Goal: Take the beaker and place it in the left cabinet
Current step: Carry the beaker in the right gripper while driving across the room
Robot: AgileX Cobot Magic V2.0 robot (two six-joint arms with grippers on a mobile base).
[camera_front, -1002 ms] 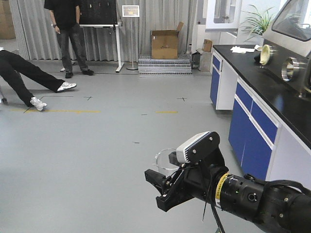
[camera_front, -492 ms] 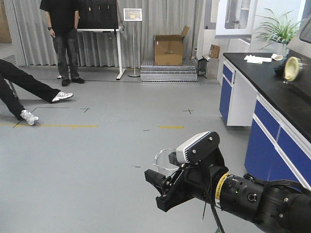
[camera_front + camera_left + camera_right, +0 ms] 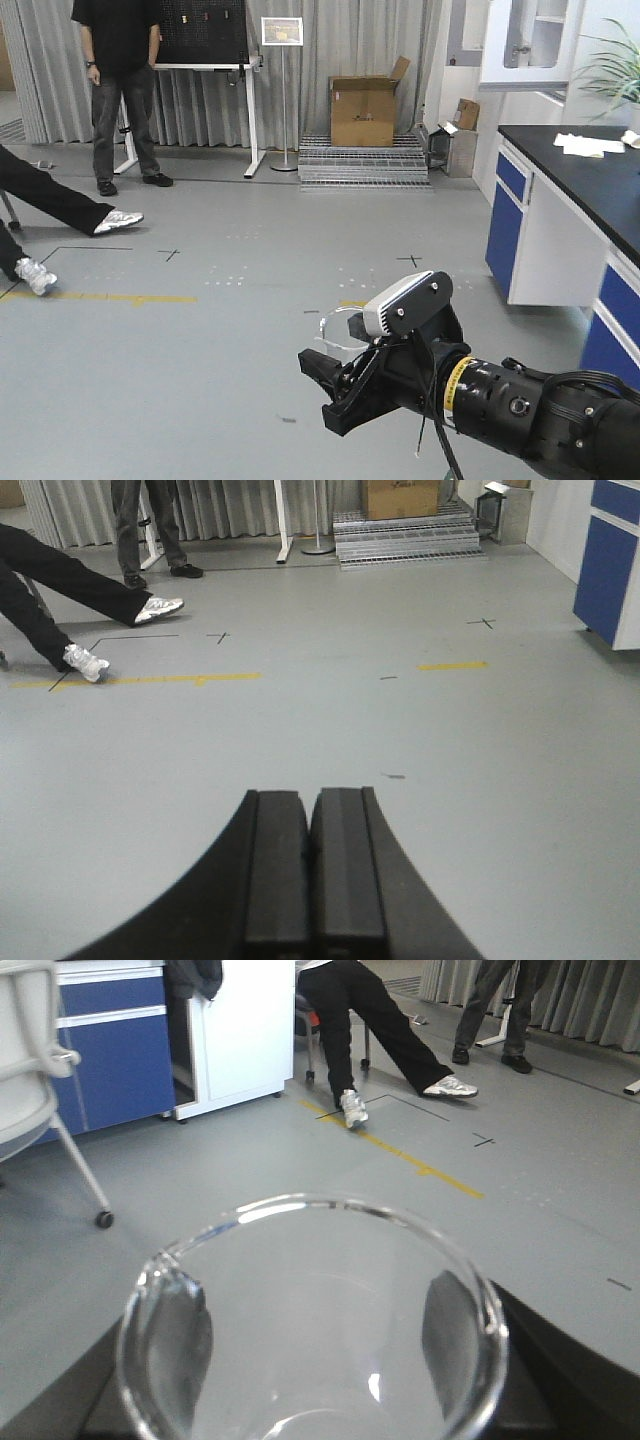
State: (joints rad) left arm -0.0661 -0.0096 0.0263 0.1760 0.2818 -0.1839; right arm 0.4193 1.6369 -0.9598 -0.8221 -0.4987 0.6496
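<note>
The beaker (image 3: pixel 338 331) is clear glass, and my right gripper (image 3: pixel 332 388) is shut on it and holds it high over the grey floor. In the right wrist view the beaker's rim (image 3: pixel 300 1203) fills the lower frame. Both dark fingers (image 3: pixel 186 1342) show through the glass, pressed against its sides. My left gripper (image 3: pixel 311 825) is shut and empty over bare floor; it does not show in the front view. The left cabinet is in view on the wall at the upper right.
Blue lab cabinets with a black counter (image 3: pixel 570 190) stand at the right. A cardboard box (image 3: pixel 364 110) on metal steps, a board on a stand and a standing person (image 3: pixel 120 90) are at the back. A seated person's legs (image 3: pixel 60 205) reach in from the left. A wheeled chair (image 3: pixel 40 1090) is beside the right arm.
The whole background has slid to the right in the front view and the counter has partly left the frame. The right arm keeps its pose with the beaker.
</note>
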